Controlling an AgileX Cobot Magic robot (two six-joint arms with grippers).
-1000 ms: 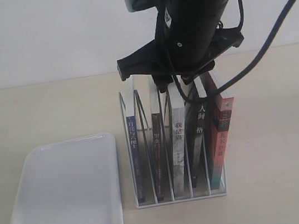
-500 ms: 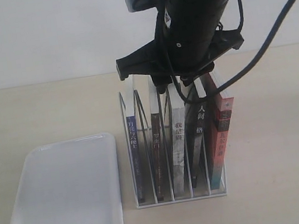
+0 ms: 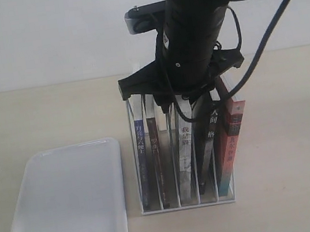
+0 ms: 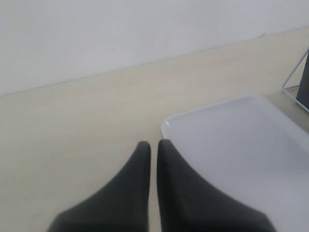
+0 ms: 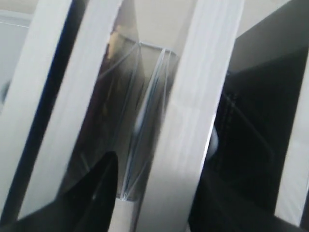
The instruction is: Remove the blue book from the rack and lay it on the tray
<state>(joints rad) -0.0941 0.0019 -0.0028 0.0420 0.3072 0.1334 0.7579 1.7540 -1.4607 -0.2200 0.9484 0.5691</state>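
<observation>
While the right arm (image 3: 194, 28) is crowding the upper middle of the exterior frame, I am judging the job as barely begun. The blue book (image 3: 142, 153) is sitting in the slot at the left end of the rack (image 3: 186, 206), centre frame, and the tray (image 3: 60, 149) is lying at lower left with nothing on it. Lifting the book out, carrying it across and laying it flat are all waiting to be done.

In its wrist view the right gripper (image 5: 161, 164) is standing with jaws parted, straddling a white page edge (image 5: 188, 111) without pinching it; whether that is the blue book's I cannot tell. The left gripper (image 4: 153, 145) is hovering at the tray's corner, fingers nearly touching, holding nothing.

The blue book is standing upright, its long axis running up and down the frame and its spine facing the camera.
</observation>
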